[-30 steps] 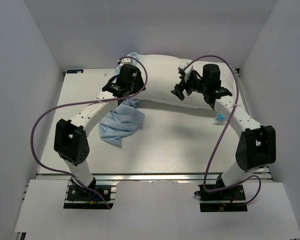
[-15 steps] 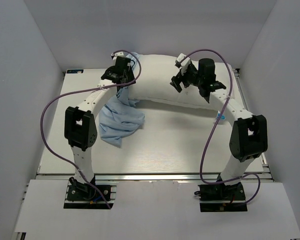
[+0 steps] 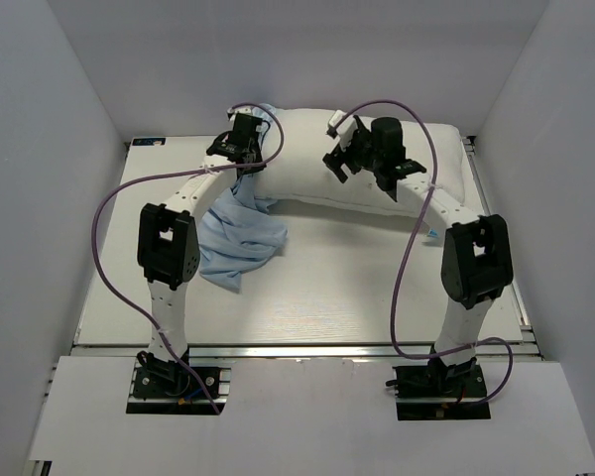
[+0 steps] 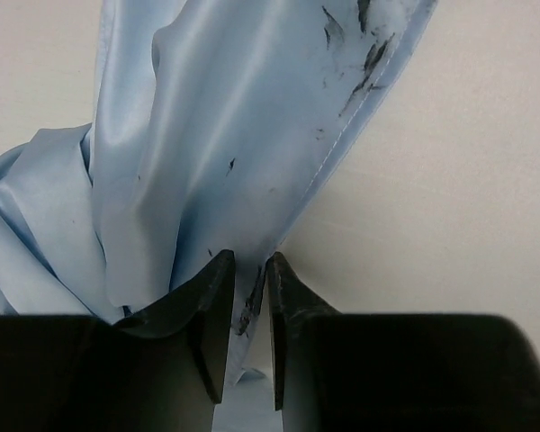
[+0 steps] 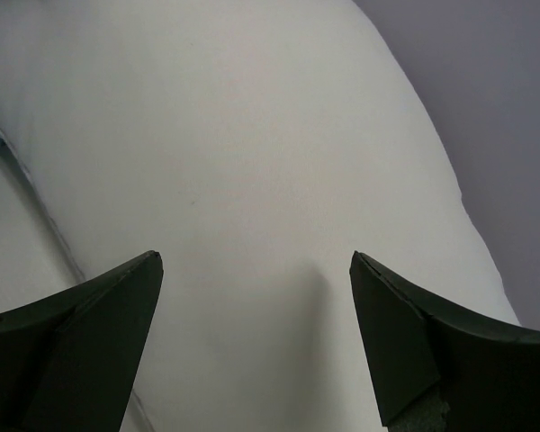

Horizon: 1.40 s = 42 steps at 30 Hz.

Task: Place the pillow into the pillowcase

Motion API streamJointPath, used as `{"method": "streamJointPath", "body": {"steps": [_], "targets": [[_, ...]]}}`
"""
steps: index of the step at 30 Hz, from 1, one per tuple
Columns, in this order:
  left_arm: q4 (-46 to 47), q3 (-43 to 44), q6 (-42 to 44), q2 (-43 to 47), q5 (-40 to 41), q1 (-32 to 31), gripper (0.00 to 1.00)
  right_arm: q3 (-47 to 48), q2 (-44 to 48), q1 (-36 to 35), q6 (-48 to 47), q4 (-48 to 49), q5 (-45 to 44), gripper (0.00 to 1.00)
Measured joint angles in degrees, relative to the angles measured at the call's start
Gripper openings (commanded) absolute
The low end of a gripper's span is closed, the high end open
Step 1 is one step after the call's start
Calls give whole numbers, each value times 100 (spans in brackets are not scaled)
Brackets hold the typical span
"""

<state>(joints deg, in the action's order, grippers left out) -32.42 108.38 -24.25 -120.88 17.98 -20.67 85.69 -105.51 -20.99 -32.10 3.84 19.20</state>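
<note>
The pillowcase [image 4: 207, 135] was pinched between the nearly closed fingers of the left gripper [image 4: 249, 261], and its remainder was draped onto the table [image 3: 357, 278] at the left end of the pillow [image 3: 302, 169]. The pillow was laid along the table's far edge. The right gripper [image 5: 255, 256] was spread wide just above it, with nothing grasped.

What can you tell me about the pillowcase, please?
The pillowcase is thin, light-blue, wrinkled cloth with a seamed edge and dark smudges. It lies bunched on the table at the left, rising to the left end of the pillow, where the left gripper pinches a fold.
</note>
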Motion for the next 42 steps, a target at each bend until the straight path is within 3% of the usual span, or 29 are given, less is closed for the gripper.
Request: {"method": "streamJointPath", "body": {"steps": [5,7,8,10,14,20,27,34,39,42], "targets": [[39,-2,72,15,-175,22,16,164,-509,-153,-256,22,-385,88],[57,-17,90,55,-278,22,13,186,-634,-168,-328,0,-387,82],[63,-28,94,76,-352,22,12,219,-673,-166,-350,-33,-374,78],[122,-72,90,144,-546,28,10,415,-769,-164,-391,-157,-275,50],[177,-105,52,256,-1029,37,9,1270,-1150,-153,-267,-708,-20,27],[197,7,-125,348,-1912,31,9,2031,-1541,-105,170,-1316,420,6],[48,876,-400,343,-2588,-37,9,2131,-1515,-39,1506,-1390,1156,0],[9,1777,-741,328,-2955,-109,9,2037,-1294,-7,3141,-822,1576,0],[170,1626,-1043,334,-3189,-140,8,2035,-1023,9,4089,-396,1915,0],[350,1014,-1193,459,-3272,-188,8,1904,-754,9,4428,-153,2061,0]]}}
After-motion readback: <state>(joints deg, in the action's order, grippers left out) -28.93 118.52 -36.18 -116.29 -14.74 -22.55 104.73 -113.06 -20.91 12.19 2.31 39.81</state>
